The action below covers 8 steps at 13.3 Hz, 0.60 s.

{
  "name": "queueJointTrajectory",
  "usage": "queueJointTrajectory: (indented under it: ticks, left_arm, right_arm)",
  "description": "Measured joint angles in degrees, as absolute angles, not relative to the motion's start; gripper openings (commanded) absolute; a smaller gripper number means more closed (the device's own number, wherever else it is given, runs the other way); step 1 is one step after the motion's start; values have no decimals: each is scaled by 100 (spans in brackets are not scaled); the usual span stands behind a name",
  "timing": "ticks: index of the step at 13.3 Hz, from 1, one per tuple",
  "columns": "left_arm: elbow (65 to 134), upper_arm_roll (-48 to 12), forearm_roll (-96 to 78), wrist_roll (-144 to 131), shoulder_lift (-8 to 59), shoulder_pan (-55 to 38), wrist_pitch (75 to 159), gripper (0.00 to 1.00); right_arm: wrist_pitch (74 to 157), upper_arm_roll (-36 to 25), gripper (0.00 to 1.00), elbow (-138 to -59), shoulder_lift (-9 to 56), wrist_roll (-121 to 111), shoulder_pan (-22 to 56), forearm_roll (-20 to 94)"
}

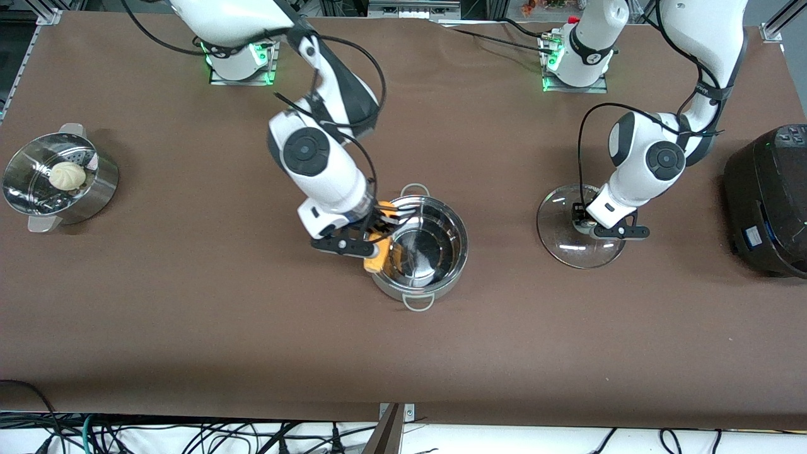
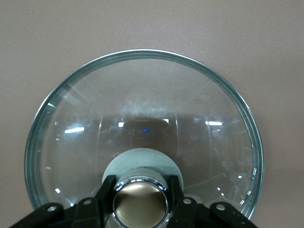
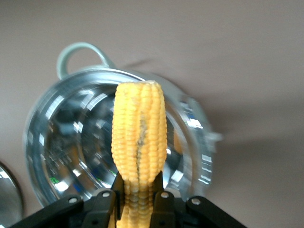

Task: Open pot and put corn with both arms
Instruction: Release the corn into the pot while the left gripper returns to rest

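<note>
The steel pot (image 1: 435,246) stands open and empty in the middle of the table. My right gripper (image 1: 373,236) is shut on the yellow corn (image 1: 376,257) and holds it over the pot's rim at the right arm's end. In the right wrist view the corn (image 3: 138,137) points out from the right gripper (image 3: 138,190) over the pot (image 3: 71,142). The pot's glass lid (image 1: 567,246) lies on the table toward the left arm's end. My left gripper (image 1: 589,221) is opening around its knob. In the left wrist view the left gripper (image 2: 140,185) is letting go of the knob (image 2: 140,202) on the lid (image 2: 142,104).
A steel steamer basket (image 1: 94,189) with a white bun (image 1: 67,175) stands at the right arm's end of the table. A black round cooker (image 1: 769,195) stands at the left arm's end, beside the lid.
</note>
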<state>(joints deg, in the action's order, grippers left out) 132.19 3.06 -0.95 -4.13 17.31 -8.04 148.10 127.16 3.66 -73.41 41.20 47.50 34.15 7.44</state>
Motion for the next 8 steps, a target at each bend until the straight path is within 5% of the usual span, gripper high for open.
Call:
queueJointTrajectory:
  ticks: [1,4,8]
  left_arm:
    - [13194,306,-95,-413,1691,-804,14757,100]
    - [12878,309,-95,-415,1240,-804,13925,100]
    - [11033,386,-95,-417,540,-790,10902,100]
  right_arm:
    - [13023,366,93,-7305,4305,4942,3479,745]
    - [13296,364,100,-7217,4553,5092,3552,735]
    - [13138,359,100,-7072,4539,5105,3575,734]
